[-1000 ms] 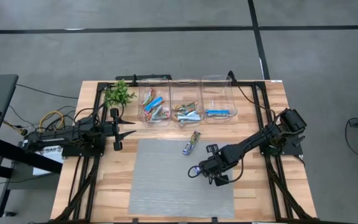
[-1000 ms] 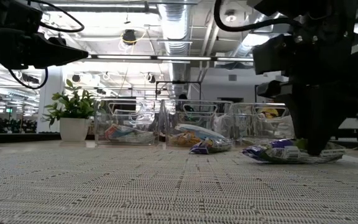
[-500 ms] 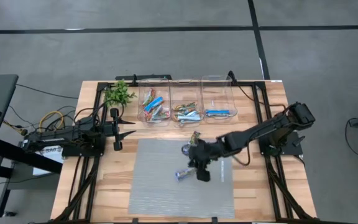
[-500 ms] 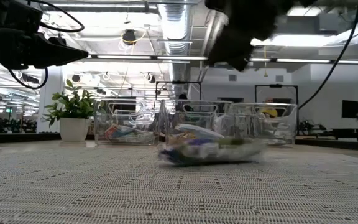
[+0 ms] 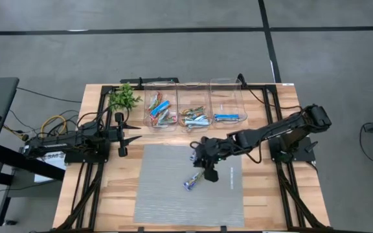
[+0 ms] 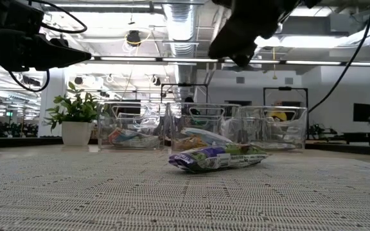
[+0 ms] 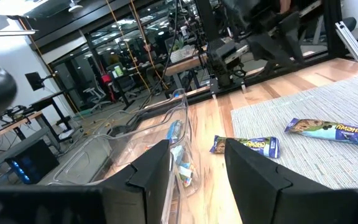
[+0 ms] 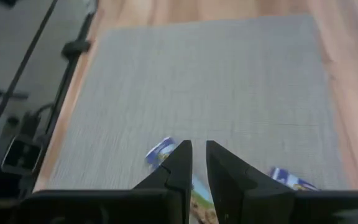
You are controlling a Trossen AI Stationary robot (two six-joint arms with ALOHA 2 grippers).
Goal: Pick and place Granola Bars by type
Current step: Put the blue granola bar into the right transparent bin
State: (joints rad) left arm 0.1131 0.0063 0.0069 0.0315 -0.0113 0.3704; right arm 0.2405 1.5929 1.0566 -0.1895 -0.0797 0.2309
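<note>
One granola bar (image 5: 192,182) in a blue-and-green wrapper lies flat on the grey mat (image 5: 167,200); it also shows in the low view (image 6: 214,157). My right gripper (image 5: 207,173) hangs shut above it, clear of it (image 6: 241,60), slanting down toward the table's left. A second bar (image 7: 246,145) lies at the mat's far edge. My left gripper (image 5: 133,133) waits open and level at the table's left, holding nothing.
Three clear bins (image 5: 161,111) (image 5: 194,111) (image 5: 228,107) holding sorted bars stand in a row at the table's far edge. A small green plant (image 5: 123,97) is to their left. The mat's left and near parts are bare.
My right gripper, shut all along, has risen off the mat and tipped from pointing steeply down to a slant. The bar that lay under its fingertips has slid a little toward the table's left and now lies flat, free of the gripper.
</note>
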